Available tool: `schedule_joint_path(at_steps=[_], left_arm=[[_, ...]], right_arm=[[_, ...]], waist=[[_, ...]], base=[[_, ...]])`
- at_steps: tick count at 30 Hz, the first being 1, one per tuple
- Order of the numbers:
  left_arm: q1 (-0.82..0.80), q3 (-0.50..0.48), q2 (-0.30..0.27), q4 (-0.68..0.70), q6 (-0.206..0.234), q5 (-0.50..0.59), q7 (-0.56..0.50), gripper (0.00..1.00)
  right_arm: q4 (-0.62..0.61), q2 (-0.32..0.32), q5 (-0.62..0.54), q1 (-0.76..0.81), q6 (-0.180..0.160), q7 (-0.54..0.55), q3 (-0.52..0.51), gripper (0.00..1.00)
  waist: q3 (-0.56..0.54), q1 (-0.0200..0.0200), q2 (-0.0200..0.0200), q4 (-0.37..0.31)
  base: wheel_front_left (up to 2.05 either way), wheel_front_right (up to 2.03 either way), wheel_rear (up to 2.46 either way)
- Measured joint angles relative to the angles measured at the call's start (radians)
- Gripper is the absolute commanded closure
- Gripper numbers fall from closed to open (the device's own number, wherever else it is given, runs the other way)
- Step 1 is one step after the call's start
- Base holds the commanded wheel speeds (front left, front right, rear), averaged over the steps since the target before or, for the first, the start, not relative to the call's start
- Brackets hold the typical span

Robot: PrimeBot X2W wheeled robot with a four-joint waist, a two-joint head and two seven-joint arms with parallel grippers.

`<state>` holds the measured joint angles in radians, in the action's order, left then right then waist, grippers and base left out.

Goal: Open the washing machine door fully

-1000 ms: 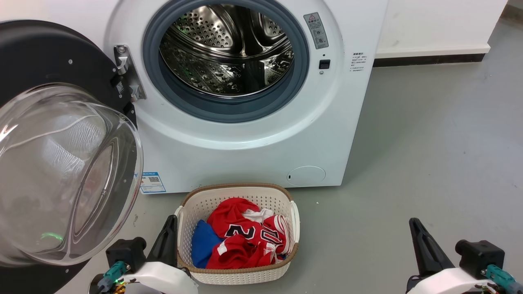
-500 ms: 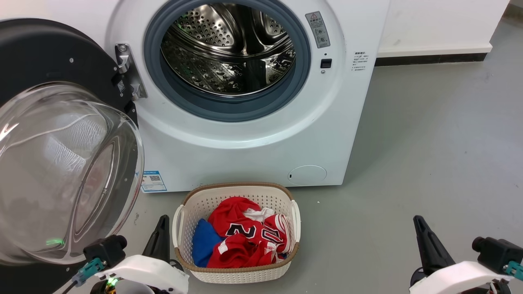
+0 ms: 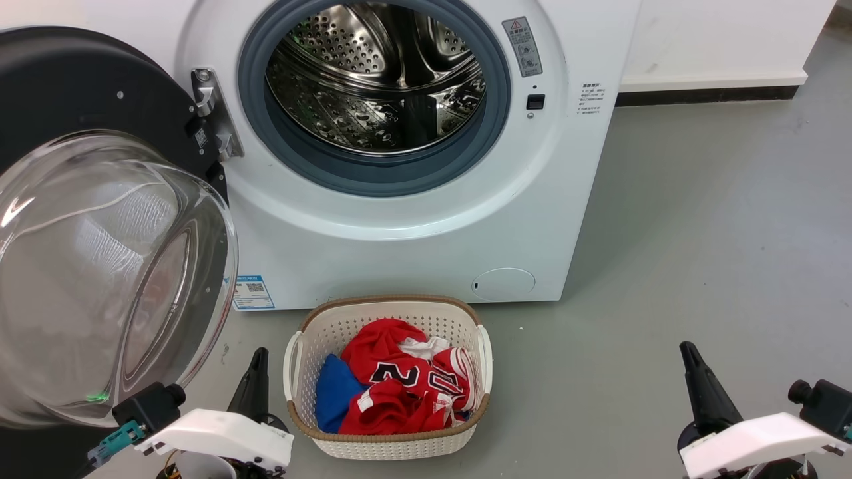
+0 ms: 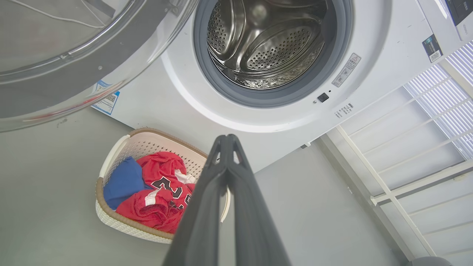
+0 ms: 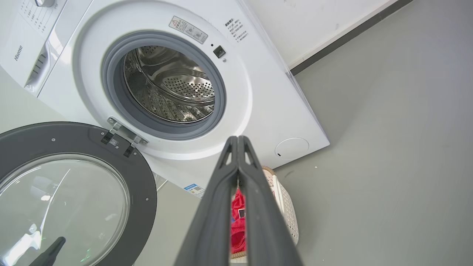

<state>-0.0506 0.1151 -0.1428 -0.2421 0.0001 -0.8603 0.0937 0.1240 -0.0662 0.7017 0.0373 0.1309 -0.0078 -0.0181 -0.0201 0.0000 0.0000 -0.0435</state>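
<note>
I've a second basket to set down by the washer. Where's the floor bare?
Bare: the grey floor right of the laundry basket, between the washing machine, the wall and the right pincer. Crowded: the left, where the washing machine door overhangs beside the left pincer.

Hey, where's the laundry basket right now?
In the head view the laundry basket sits on the floor at lower centre, just in front of the washing machine, to the right of the open washing machine door.

Black washing machine door (image 3: 80, 80) with clear glass dome (image 3: 113, 266), shiny perforated steel drum (image 3: 379, 73), matt plastic basket (image 3: 393, 449)
</note>
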Motion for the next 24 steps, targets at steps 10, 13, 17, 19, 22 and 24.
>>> schedule_joint_path(at_steps=[10, 13, 17, 19, 22, 24], left_arm=[[-0.010, -0.035, 0.018, -0.001, -0.018, -0.114, -0.031, 1.00], [-0.013, -0.045, 0.022, -0.001, -0.026, -0.146, -0.040, 1.00], [-0.015, -0.058, 0.025, -0.001, -0.031, -0.187, -0.053, 1.00], [-0.016, -0.063, 0.026, -0.001, -0.035, -0.207, -0.057, 1.00], [-0.016, -0.073, 0.030, -0.001, -0.041, -0.237, -0.065, 1.00], [-0.017, -0.080, 0.031, -0.001, -0.044, -0.255, -0.072, 1.00]], right_arm=[[0.016, 0.000, 0.140, -0.019, 0.000, 0.014, -0.010, 1.00], [0.022, 0.000, 0.180, -0.030, 0.000, 0.018, -0.013, 1.00], [0.030, 0.000, 0.230, -0.037, 0.000, 0.026, -0.017, 1.00], [0.033, 0.000, 0.256, -0.038, 0.000, 0.027, -0.020, 1.00], [0.038, 0.000, 0.291, -0.041, 0.000, 0.032, -0.023, 1.00], [0.041, 0.000, 0.316, -0.047, 0.000, 0.035, -0.025, 1.00]], waist=[[0.002, 0.0000, 0.0000, 0.005], [0.003, 0.0000, 0.0000, 0.006], [0.004, 0.0000, 0.0000, 0.008], [0.005, 0.0000, 0.0000, 0.009], [0.005, 0.0000, 0.0000, 0.010], [0.006, 0.0000, 0.0000, 0.011]], base=[[0.00, 0.00, 0.00], [0.00, 0.00, 0.00], [0.00, 0.00, 0.00], [0.00, 0.00, 0.00], [0.00, 0.00, 0.00], [0.00, 0.00, 0.00]])
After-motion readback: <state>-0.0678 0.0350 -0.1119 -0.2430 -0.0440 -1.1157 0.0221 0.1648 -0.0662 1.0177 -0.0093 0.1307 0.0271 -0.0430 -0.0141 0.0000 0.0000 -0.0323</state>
